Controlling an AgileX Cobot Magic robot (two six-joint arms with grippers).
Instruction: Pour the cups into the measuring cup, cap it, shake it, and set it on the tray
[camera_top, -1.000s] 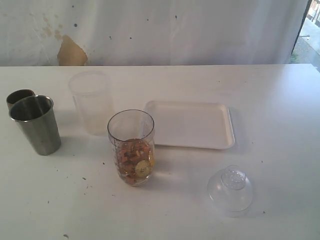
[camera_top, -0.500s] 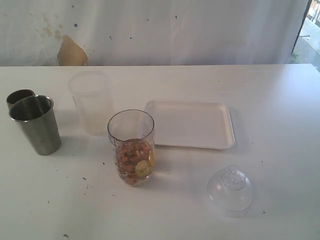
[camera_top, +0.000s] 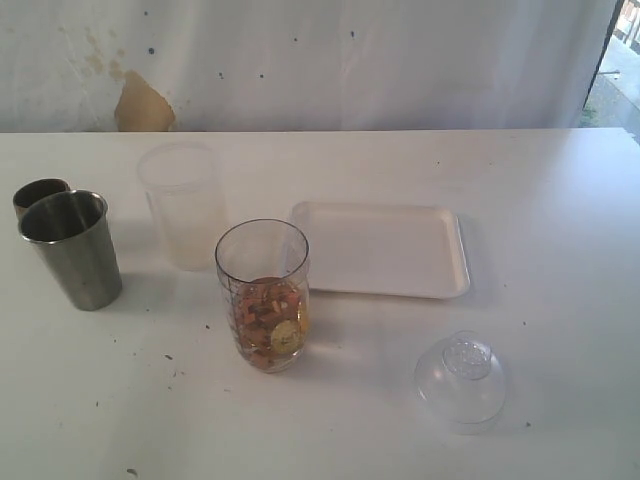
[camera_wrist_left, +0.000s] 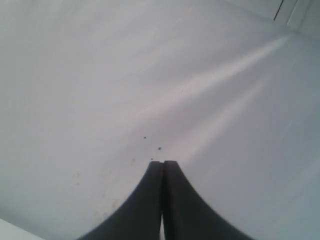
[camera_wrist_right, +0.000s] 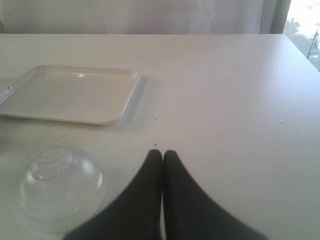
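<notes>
Clear measuring cup (camera_top: 262, 250) (uncapped), seemingly snacks (camera_top: 268, 320) inside, beside tray (camera_top: 380, 250)

We note a frosted cup (camera_top: 183, 205) upright on the white table (camera_top: 560, 190). Behind it, a white wall (camera_top: 400, 60) bears a brown patch (camera_top: 143, 105).

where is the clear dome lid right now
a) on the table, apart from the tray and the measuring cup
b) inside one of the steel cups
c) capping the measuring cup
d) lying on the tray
A: the dome lid rests on the bare table, clear of the tray, while the measuring cup stands uncapped.
</notes>
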